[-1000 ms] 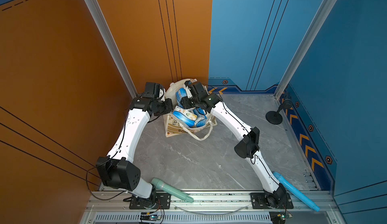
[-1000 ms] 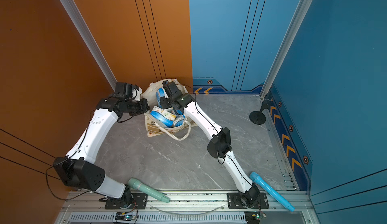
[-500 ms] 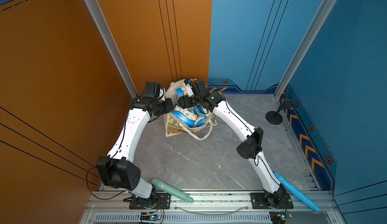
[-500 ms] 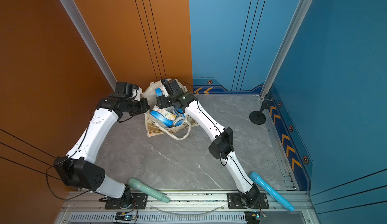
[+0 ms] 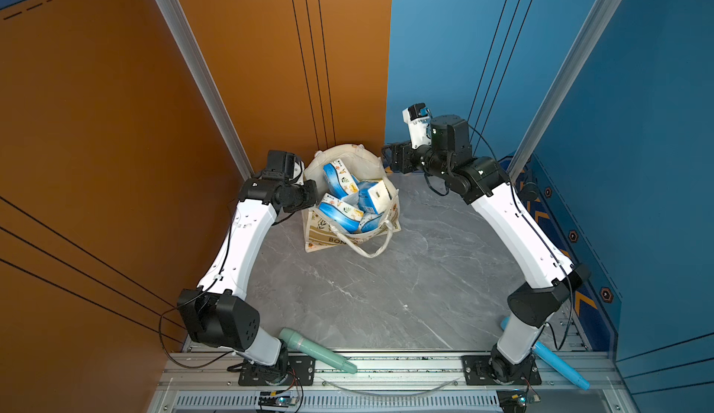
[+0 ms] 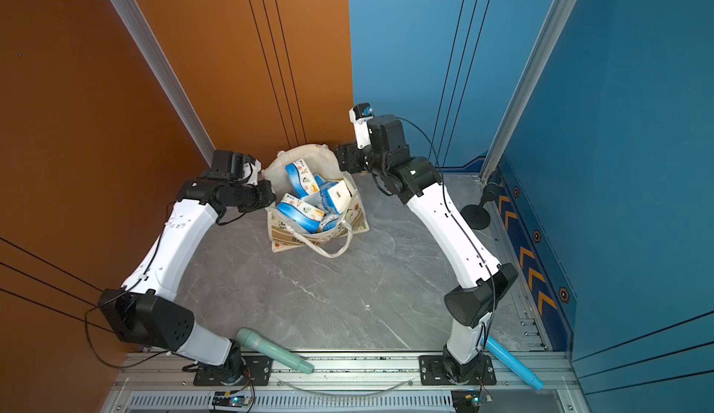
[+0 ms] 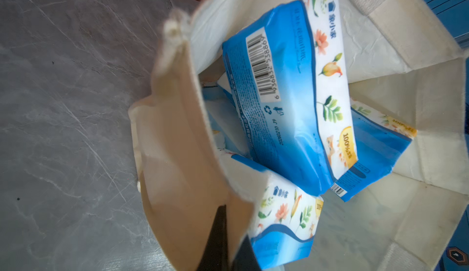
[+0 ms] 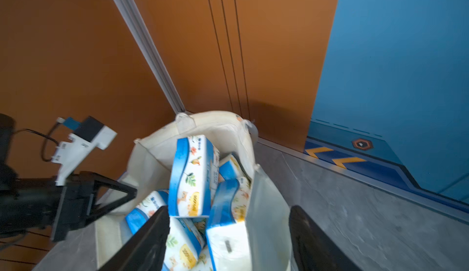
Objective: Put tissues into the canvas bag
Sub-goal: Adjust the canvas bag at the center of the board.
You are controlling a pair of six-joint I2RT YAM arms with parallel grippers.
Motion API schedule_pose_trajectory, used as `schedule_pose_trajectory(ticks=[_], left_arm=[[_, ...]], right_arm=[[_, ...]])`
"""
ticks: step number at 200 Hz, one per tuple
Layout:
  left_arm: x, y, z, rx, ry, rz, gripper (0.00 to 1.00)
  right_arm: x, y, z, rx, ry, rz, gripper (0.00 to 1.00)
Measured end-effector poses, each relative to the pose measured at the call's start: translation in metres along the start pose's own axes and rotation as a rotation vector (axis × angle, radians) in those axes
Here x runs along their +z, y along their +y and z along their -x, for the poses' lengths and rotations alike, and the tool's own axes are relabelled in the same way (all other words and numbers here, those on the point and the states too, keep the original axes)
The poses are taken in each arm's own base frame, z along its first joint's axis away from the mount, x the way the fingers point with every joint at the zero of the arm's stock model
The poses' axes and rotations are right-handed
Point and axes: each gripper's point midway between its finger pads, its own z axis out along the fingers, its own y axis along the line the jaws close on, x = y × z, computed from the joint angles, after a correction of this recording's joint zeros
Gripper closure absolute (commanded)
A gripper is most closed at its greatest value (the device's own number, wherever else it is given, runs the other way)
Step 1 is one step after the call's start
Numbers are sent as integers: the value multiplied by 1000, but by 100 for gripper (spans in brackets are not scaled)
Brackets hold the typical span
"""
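against the far edge of the grey marbled desk [image 5: 367,299], nearer its far left corner, the cream canvas bag [image 5: 322,237] with white rope handles and a tan lettered band stands open. the blue-and-white plastic-wrapped tissue packs [image 5: 340,211] with small flower prints sit inside it, and no pack shows on the desk outside. the left tool [image 7: 229,243] is clamped together on the bag's rim on the side toward the desk's left edge, holding the mouth open. the right tool [image 8: 228,208] hangs just beside the opposite rim and a little above it, jaws well apart and empty. from that free tool the packs lie downward and toward the desk's left edge, just past the fabric wall. an upright pack [image 8: 194,176] stands on end, long axis near vertical, leaning toward the bag's back wall; the others lie flatter beneath it. judging from this, loading looks finished or nearly so, and any settling push would fall to the right arm, coming down along that upright pack's axis
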Motion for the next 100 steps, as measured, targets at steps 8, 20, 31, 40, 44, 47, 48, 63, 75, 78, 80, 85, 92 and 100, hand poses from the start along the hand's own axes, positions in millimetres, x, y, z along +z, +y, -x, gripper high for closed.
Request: schedule_pose_trajectory(ticks=[8,20,31,40,44,47,48,63,75,78,80,85,92,100], left_arm=[[0,0,0,-1,-1,0,100],[0,2,1,-3,-3,4,100],[0,2,1,-3,-3,5,100],[1,2,1,-3,-2,5,100],[1,2,1,-3,-1,5,100],[1,2,1,-3,0,5,100],[1,2,1,-3,0,5,100],[2,2,1,-3,1,6,100],[2,2,1,-3,0,6,100],[2,2,1,-3,0,6,100],[2,2,1,-3,1,6,100],[2,2,1,-3,1,6,100],[2,2,1,-3,0,6,100],[2,2,1,-3,0,6,100]], right_arm=[[8,-7,-15,-8,38,-27,26],[23,-11,-40,-29,108,-51,26],[37,-13,-61,-50,166,-69,26],[45,-13,-73,-67,201,-82,26],[49,-13,-78,-73,213,-87,26],[51,-13,-81,-79,222,-89,26],[52,-13,-82,-81,224,-90,26],[59,-13,-92,-101,251,-101,27],[63,-13,-96,-107,261,-108,31],[64,-14,-97,-110,262,-111,32],[64,-14,-97,-113,263,-112,33],[65,-15,-98,-114,264,-117,36],[67,-17,-97,-119,263,-127,38],[69,-18,-97,-124,261,-136,41]])
